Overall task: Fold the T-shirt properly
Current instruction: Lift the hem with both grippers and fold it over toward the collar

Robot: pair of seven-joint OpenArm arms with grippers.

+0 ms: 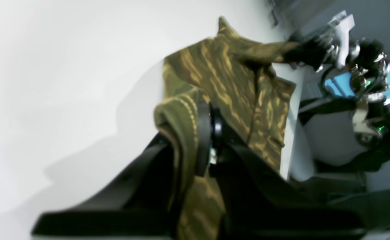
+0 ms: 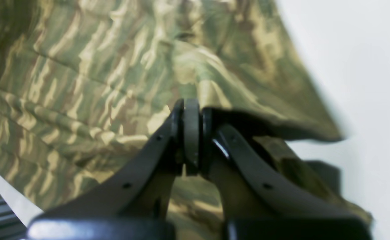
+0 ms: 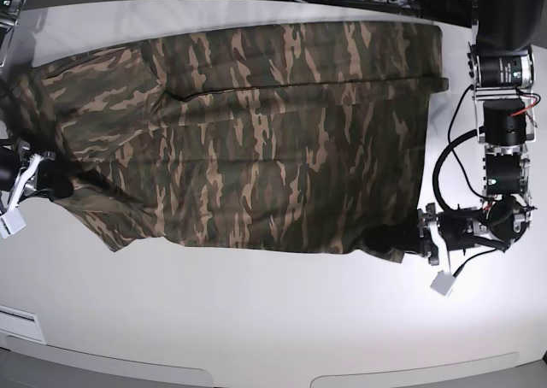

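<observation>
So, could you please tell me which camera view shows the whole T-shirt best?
The base view: the T-shirt lies spread across the table, nearly all visible. The left wrist view shows only a blurred bunched edge pinched in the left tool; the right wrist view shows close-up folds.

The left gripper (image 3: 395,237) and right gripper (image 3: 58,185) both have their fingers pinched together, cloth caught between the pads
</observation>
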